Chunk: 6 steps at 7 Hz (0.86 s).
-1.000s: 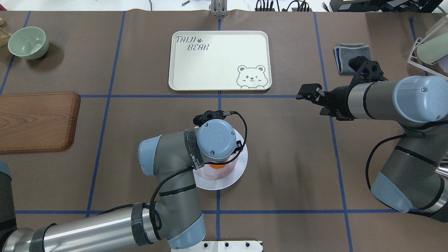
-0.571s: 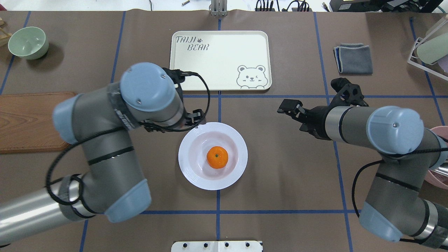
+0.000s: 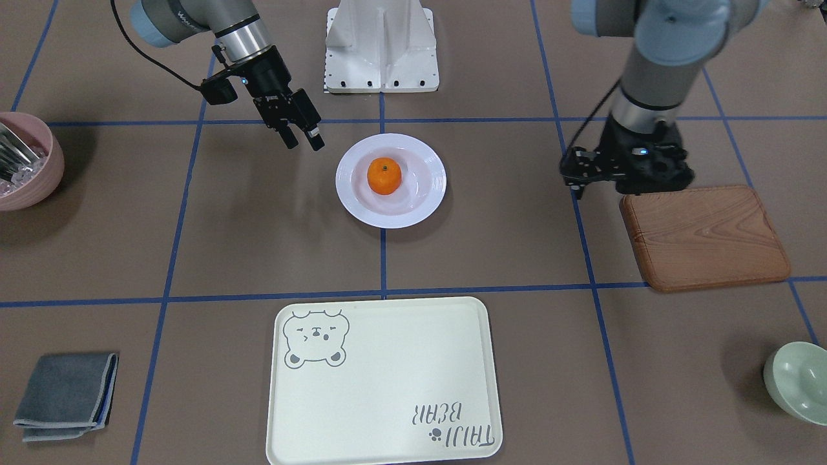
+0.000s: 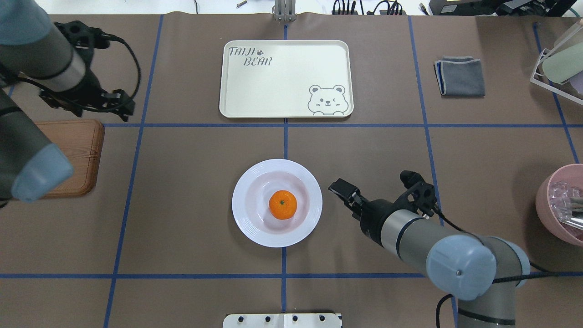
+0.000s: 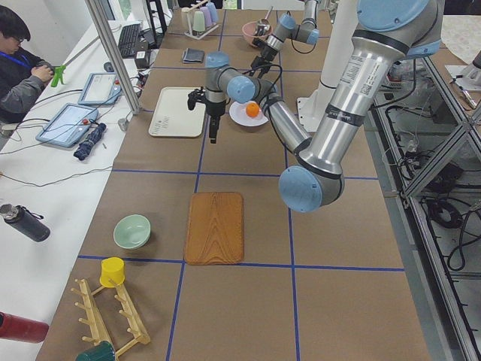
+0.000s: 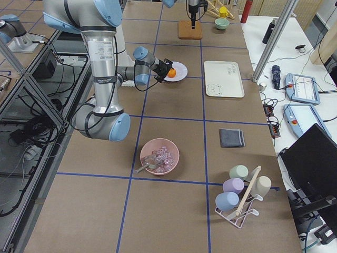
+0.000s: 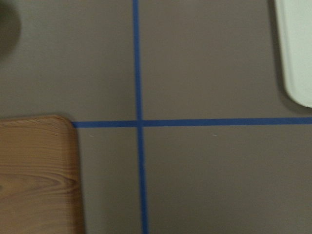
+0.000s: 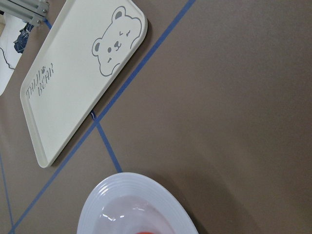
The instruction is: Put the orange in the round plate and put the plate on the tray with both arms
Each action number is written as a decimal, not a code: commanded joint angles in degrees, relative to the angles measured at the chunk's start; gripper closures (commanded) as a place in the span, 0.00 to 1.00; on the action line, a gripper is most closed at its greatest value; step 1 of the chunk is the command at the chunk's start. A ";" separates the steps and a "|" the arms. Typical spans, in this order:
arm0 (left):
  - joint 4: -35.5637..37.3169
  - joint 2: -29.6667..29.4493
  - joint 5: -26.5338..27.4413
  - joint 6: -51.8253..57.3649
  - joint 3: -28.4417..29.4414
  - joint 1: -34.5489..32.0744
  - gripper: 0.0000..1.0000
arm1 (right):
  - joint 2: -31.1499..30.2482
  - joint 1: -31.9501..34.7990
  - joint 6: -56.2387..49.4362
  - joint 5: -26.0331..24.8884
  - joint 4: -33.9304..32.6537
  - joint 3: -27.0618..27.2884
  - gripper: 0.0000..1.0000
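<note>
The orange (image 4: pixel 283 204) lies in the middle of the white round plate (image 4: pixel 248 218), which sits on the table nearer the robot than the cream tray (image 4: pixel 286 78). The same orange (image 3: pixel 384 175) and plate (image 3: pixel 420 200) show in the front view, with the tray (image 3: pixel 387 381) bare. My right gripper (image 4: pixel 339 187) is open, level with the plate's right rim and a short way off it, fingers (image 3: pixel 314 139) apart and holding nothing. My left gripper (image 3: pixel 630 181) hangs far to the left over the board's corner, pointing down. Its fingers are hidden under the wrist.
A brown wooden board (image 4: pixel 68 155) lies at the left and a pale green bowl (image 3: pixel 798 381) beyond it. A pink bowl (image 4: pixel 560 205) stands at the right edge, a folded grey cloth (image 4: pixel 460 76) and a cup rack (image 4: pixel 558 64) at the back right. A person (image 5: pixel 19 60) sits beyond the table.
My left arm has lifted off the plate and swung far left, leaving the orange in the plate. My right gripper has come toward me and left, close to the plate's right rim.
</note>
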 commanded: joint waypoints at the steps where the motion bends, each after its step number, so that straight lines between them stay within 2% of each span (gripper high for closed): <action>1: -0.20 5.45 -7.14 21.98 4.95 -12.97 0.02 | 3.12 -6.68 4.41 -6.64 -0.03 -2.87 0.02; 2: -0.72 7.99 -7.45 35.85 9.33 -18.60 0.02 | 5.32 -7.31 4.42 -8.05 -0.03 -5.93 0.02; 3: -0.81 8.80 -7.80 40.25 11.47 -24.05 0.02 | 6.91 -7.40 4.51 -8.15 -0.03 -7.36 0.02; 4: -0.81 9.94 -10.06 41.16 14.36 -29.93 0.02 | 7.62 -7.49 5.99 -8.24 -0.03 -7.98 0.02; 5: -0.90 13.08 -15.48 48.57 15.95 -34.43 0.02 | 8.58 -7.49 6.96 -8.77 -0.12 -9.55 0.04; 6: -0.73 13.46 -17.97 55.34 19.62 -38.57 0.02 | 8.77 -7.23 7.06 -8.86 -0.47 -9.74 0.06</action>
